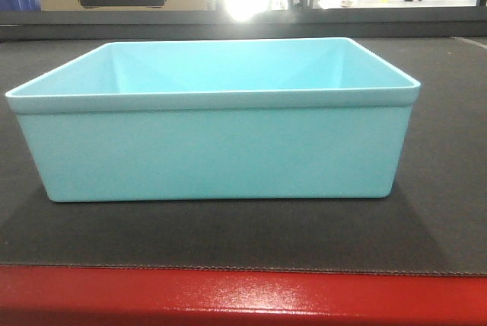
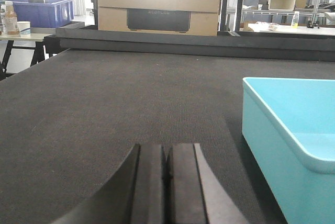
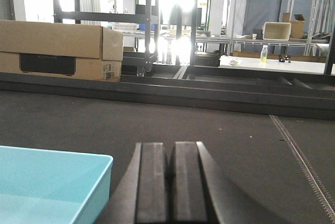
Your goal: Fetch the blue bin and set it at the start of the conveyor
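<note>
The pale turquoise blue bin sits upright and empty on the dark-grey belt of the conveyor start, just behind the glossy red frame edge. In the left wrist view the bin lies to the right of my left gripper, which is shut with nothing between its pads and is apart from the bin. In the right wrist view the bin's corner shows at the lower left, beside my right gripper, also shut and empty. Neither gripper appears in the front view.
A cardboard box stands beyond the belt's far rail. A dark royal-blue bin sits on a side table at far left. Metal shelving and a white table fill the background. A stitched seam runs along the belt's right side.
</note>
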